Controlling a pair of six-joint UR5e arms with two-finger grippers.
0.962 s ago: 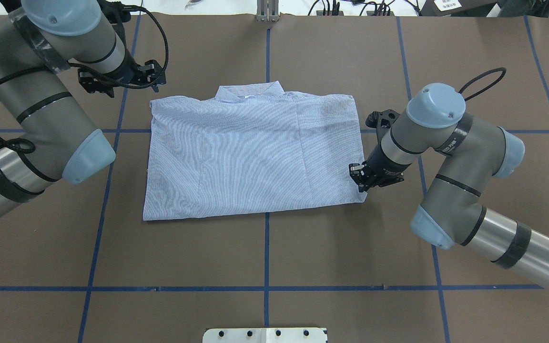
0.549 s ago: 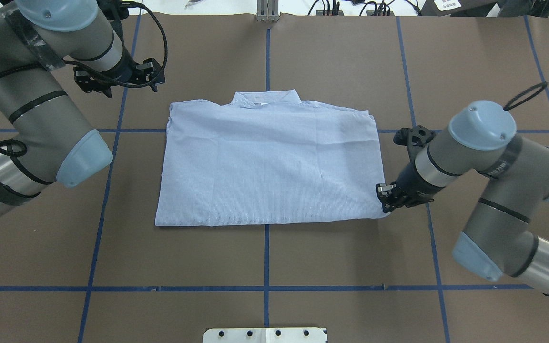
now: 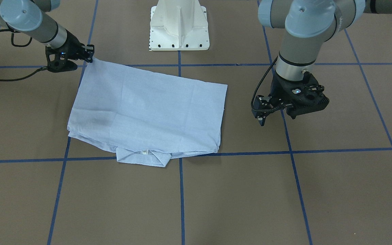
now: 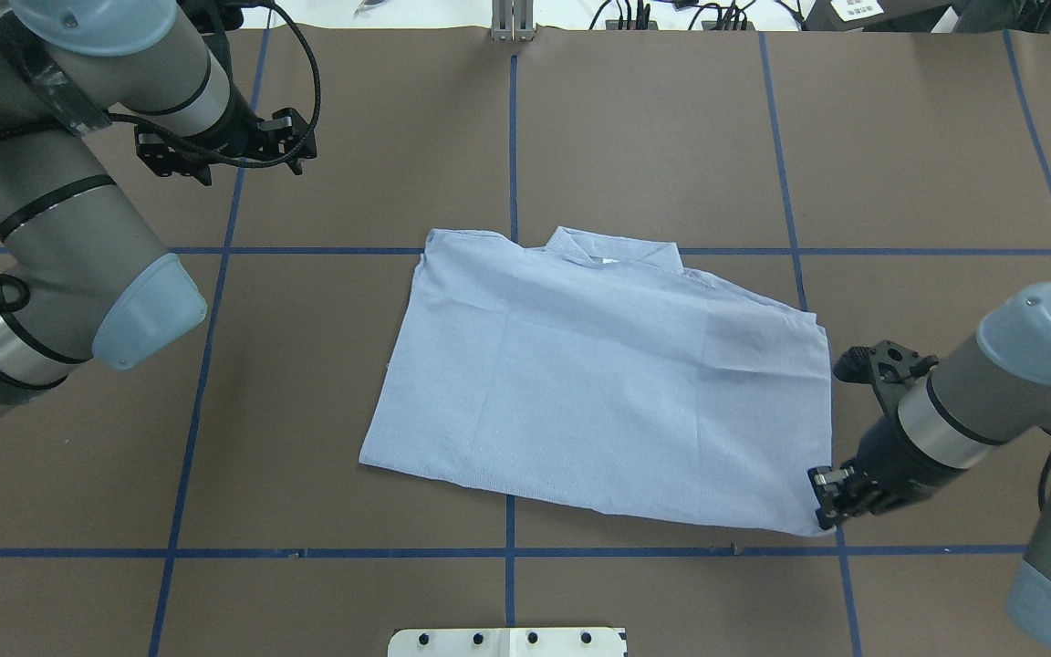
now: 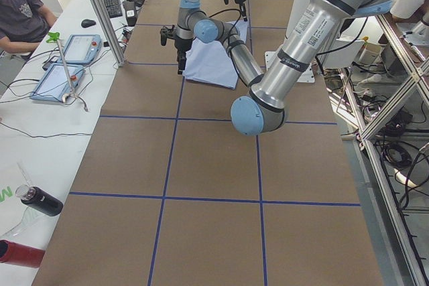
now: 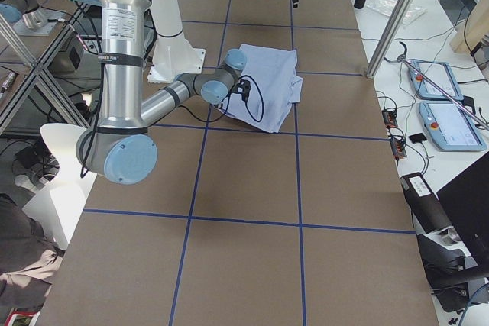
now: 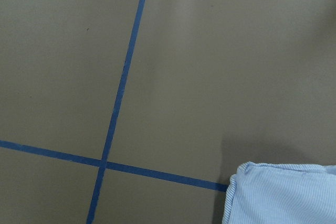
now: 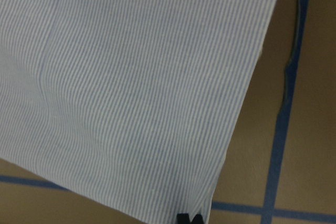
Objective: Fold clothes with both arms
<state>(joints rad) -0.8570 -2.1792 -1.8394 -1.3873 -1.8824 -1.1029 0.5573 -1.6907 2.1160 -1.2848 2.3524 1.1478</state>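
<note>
Where the middle blue tape line ran down the brown table, saw the striped shirt lying flat, folded into one wide block. Saw its collar poking out on the far side, with a small white label in it. Saw the whole block sitting a bit crooked, right end nearer the robot. Found the right gripper down at the near right corner, squeezed tight on the cloth. Saw black fingertips pressed together at the hem in the wrist view. Found the left gripper above the table, well apart from the shirt, past its far left corner. Saw that one standing wide open.
</note>
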